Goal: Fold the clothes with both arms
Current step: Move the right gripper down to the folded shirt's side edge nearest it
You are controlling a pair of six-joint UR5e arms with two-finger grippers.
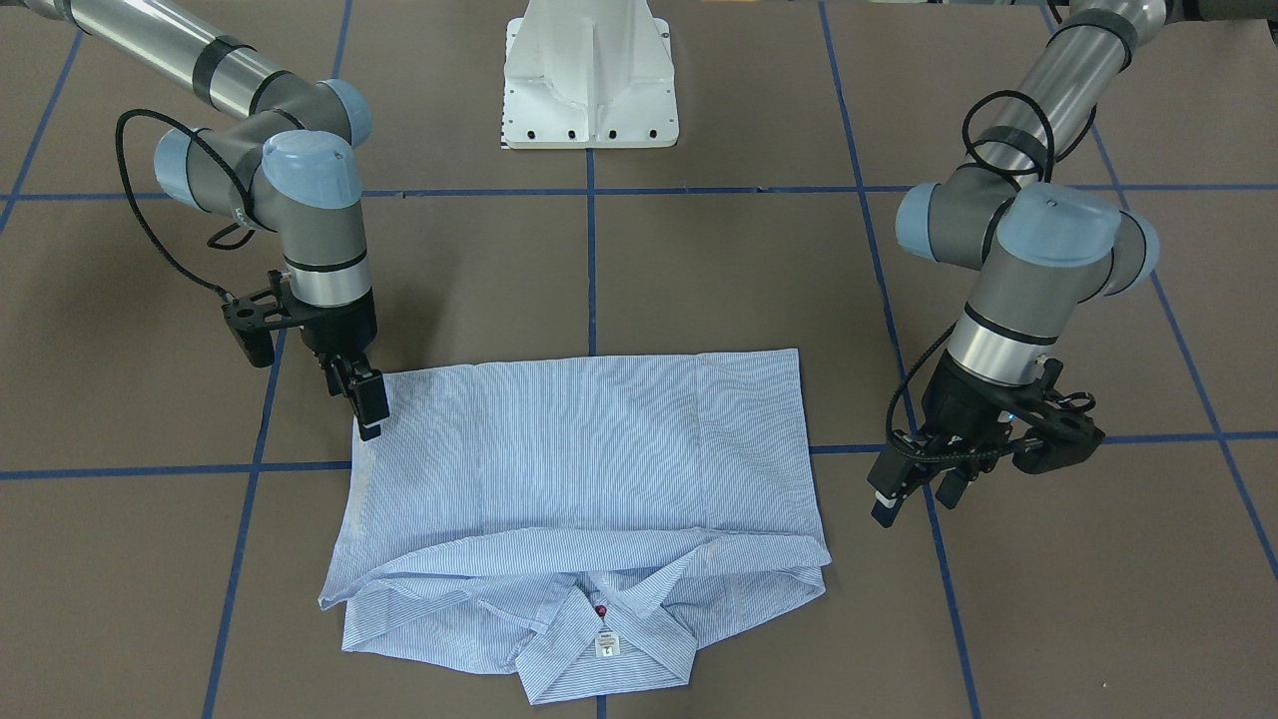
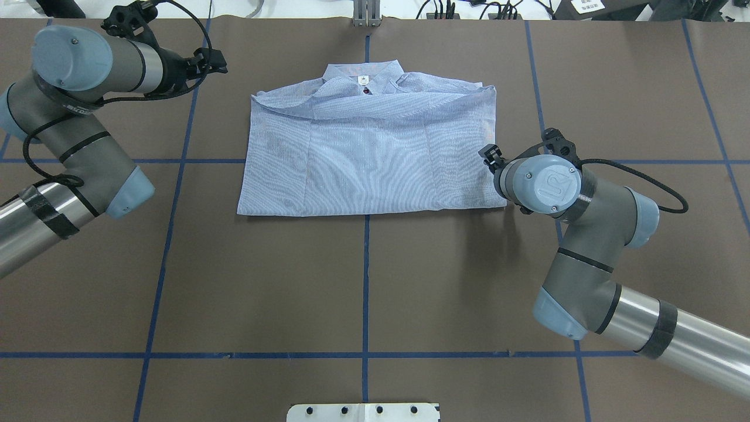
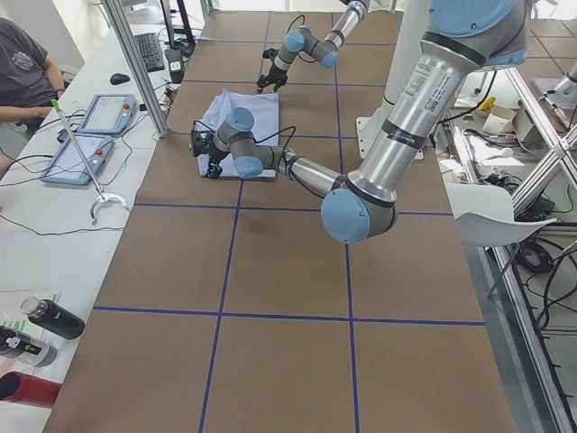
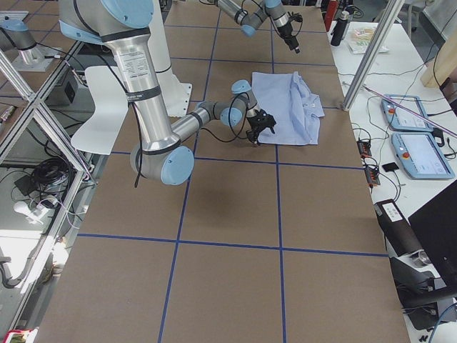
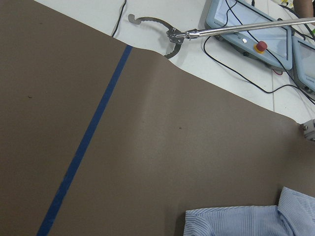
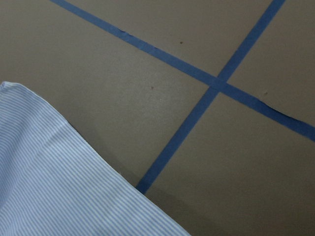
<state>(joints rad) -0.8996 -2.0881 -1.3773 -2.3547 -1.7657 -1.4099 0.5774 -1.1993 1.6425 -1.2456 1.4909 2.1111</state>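
**Two hazards at the next grasp: split layers and a skewed fold**

1. Position. The shirt lies flat on the table, folded to a rough rectangle, between the two sets of jaws. The right gripper hangs at the shirt's corner farthest from the collar, and its jaws point down onto that corner. They are spread, but I cannot tell whether they touch the cloth. The right wrist view shows the shirt's side edge and no fingertips. The left gripper has its jaws spread and empty. The shirt's side edge lies near them but clear of them.

2. Hazards.
- I judge that the right jaws could catch the top layer alone. Lifting it would peel the fold open.
- If one arm lifts before the other, the rectangle would likely skew.
- The stacked edges at the collar end are uneven and slightly bunched, so a drag across the table could spread them.

3. Material. The cloth is thin and finely striped in blue and white, and it looks limp with soft creases. The collar is stiffer and pointed, and it carries a small white label and a dark red button. The table covering is matte brown, divided by blue tape lines.
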